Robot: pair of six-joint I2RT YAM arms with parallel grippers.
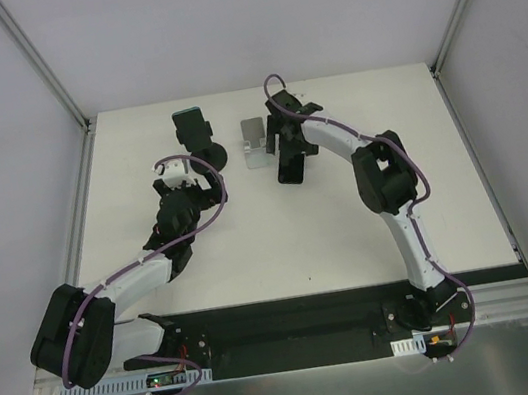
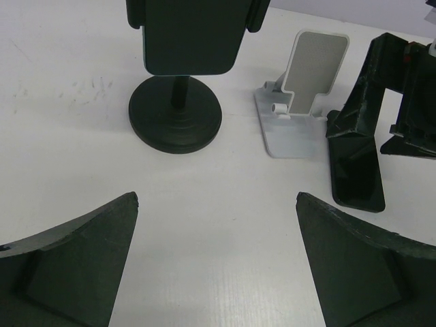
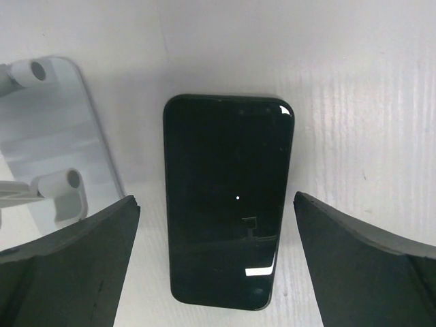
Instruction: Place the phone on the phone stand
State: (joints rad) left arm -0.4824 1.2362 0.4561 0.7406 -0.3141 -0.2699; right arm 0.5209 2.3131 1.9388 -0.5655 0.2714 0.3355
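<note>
The black phone (image 3: 228, 204) lies flat on the white table, face up, just right of the silver-grey phone stand (image 3: 48, 150). My right gripper (image 3: 216, 199) is open and hovers over the phone, one finger on each side, not touching it. In the top view the phone (image 1: 292, 168) lies in front of the right gripper (image 1: 285, 143), with the stand (image 1: 254, 139) beside it. My left gripper (image 2: 216, 197) is open and empty, and faces the stand (image 2: 303, 102) and the phone (image 2: 355, 170) from a distance.
A black holder with a round disc base (image 1: 202, 139) and a clamp cradle stands left of the stand; it also shows in the left wrist view (image 2: 175, 116). Grey walls and metal rails (image 1: 59, 90) border the table.
</note>
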